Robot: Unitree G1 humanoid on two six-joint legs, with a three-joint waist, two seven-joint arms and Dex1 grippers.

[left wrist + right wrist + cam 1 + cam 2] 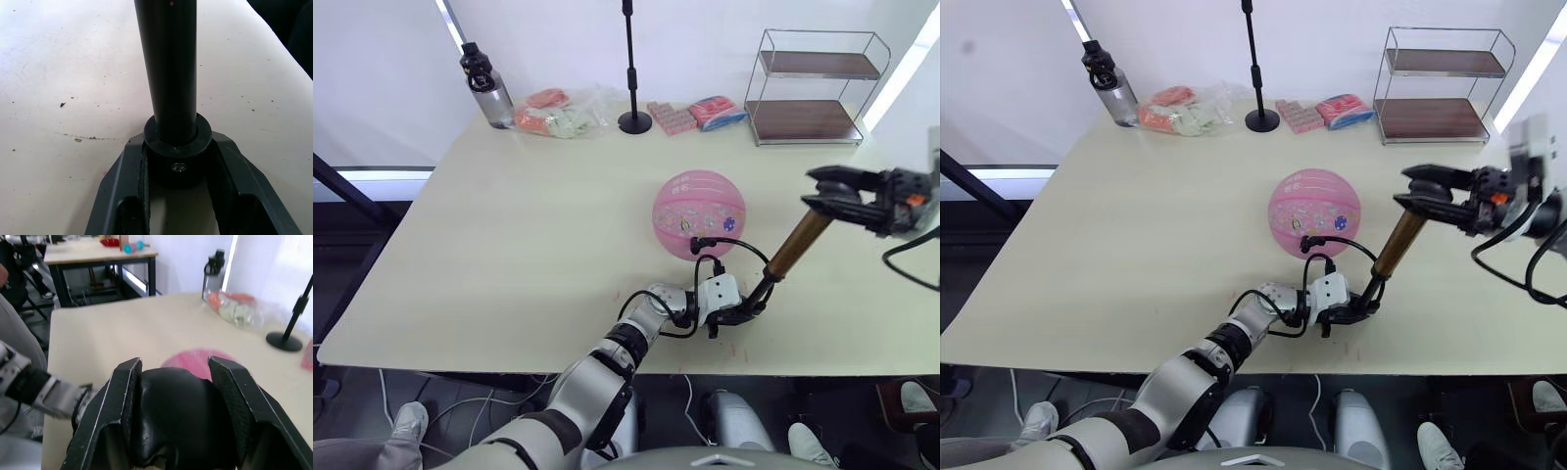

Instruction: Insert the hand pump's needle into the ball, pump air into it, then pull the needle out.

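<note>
We take the ball point(698, 213) as our landmark. It is pink, round and printed with small cartoons, and it rests on the pale table point(509, 245), a little toward the robot's right from the table's middle.

The hand pump point(795, 247) stands tilted just beside the ball, on the robot's right side of it and nearer to the robot. Its black foot touches the table near the front edge, and its bronze-gold cylinder leans up and away toward the right. A thin black hose point(729, 245) curves from the low part of the pump up to the near side of the ball; we think its end touches the ball there, but the point of contact is too small to be sure.

The left gripper point(736, 311) is in front of the ball, low on the table, and its 2 fingers are clenched on the foot of the pump, 1 on each side of the black collar, as the left wrist view shows. The right gripper point(827, 191) is to the right of the ball and higher, and its 2 fingers point(124, 396) are grasping the black handle at the top of the pump.

Behind the ball, near the far edge of the table, stand a black stand point(632, 73) with a round base, a dark bottle point(486, 86), some packets point(558, 110) and a wire shelf point(815, 86).
</note>
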